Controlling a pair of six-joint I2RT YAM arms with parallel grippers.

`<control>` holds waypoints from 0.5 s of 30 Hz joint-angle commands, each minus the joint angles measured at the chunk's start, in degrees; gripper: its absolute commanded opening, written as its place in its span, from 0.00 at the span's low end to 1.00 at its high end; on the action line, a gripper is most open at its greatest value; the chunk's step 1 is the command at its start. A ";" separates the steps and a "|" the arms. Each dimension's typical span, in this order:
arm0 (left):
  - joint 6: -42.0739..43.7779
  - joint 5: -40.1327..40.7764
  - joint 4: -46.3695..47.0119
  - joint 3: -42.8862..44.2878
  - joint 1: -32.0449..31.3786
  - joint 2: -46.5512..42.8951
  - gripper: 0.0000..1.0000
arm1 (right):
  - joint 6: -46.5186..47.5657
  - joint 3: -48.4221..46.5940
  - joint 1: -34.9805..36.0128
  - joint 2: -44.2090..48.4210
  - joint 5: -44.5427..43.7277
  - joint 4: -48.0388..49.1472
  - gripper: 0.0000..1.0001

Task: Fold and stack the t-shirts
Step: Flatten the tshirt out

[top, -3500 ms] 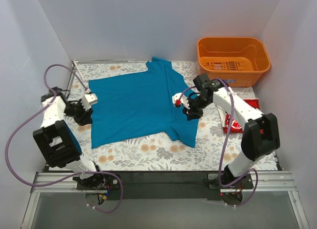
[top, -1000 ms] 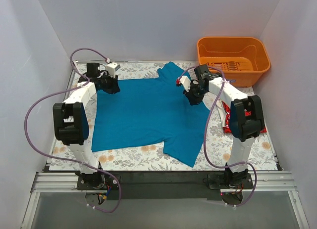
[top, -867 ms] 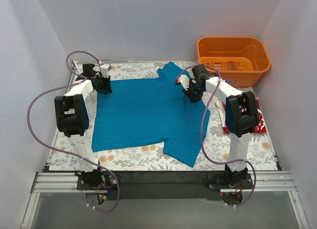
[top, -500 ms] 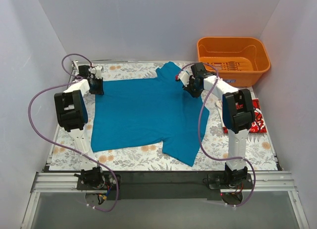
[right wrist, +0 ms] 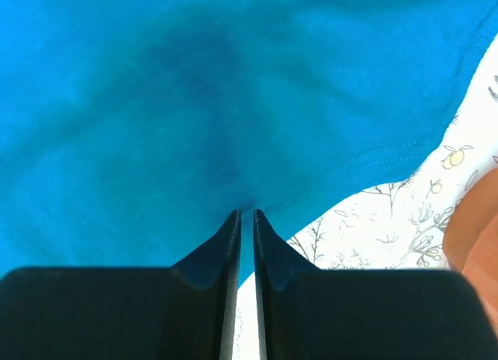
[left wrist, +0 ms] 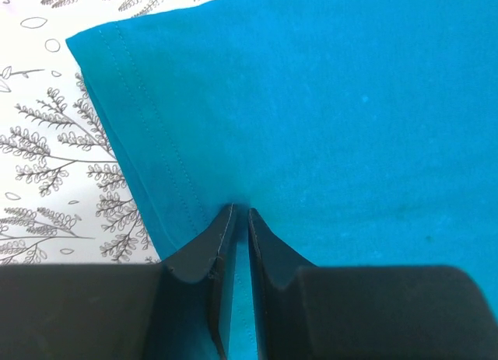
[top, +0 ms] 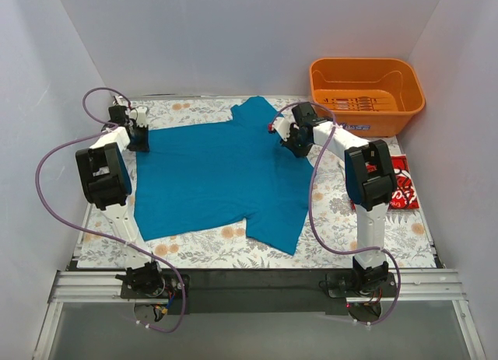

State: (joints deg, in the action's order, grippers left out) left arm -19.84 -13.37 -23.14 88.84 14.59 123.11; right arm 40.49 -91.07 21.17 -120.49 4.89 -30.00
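The teal-blue t-shirt (top: 218, 169) lies spread flat on the flowered table cover (top: 233, 243), with one sleeve pointing to the back and one toward the near edge. My left gripper (top: 139, 138) is at the shirt's far-left corner, shut on the cloth beside the stitched hem (left wrist: 156, 158). My right gripper (top: 292, 142) is at the shirt's far-right edge, shut on a pinch of the teal cloth (right wrist: 194, 88) next to its hem. The red t-shirt (top: 403, 187) lies crumpled at the right edge of the table, partly hidden behind the right arm.
An orange plastic basket (top: 366, 107) stands at the back right corner. White walls close in the table on the left, back and right. Both arms stretch far over the table toward its back.
Both grippers have carried the shirt's far edge to the left, and the whole teal shirt has slid left with them. The left gripper now sits close to the back-left corner.
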 commanded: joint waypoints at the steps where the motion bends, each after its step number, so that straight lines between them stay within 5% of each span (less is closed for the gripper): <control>1: 1.90 3.61 -4.28 0.90 1.40 -0.06 0.11 | 0.03 -1.66 0.36 -0.54 1.09 -0.85 0.16; 15: 4.28 -0.34 -6.65 -1.21 1.85 -3.49 0.11 | 1.26 8.80 0.36 5.52 -1.54 -3.49 0.11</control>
State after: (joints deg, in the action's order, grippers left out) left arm -17.15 -14.04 -24.80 88.95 15.66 122.89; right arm 41.12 -84.01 21.41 -116.86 3.92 -30.35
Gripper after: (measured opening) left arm 0.106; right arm 0.108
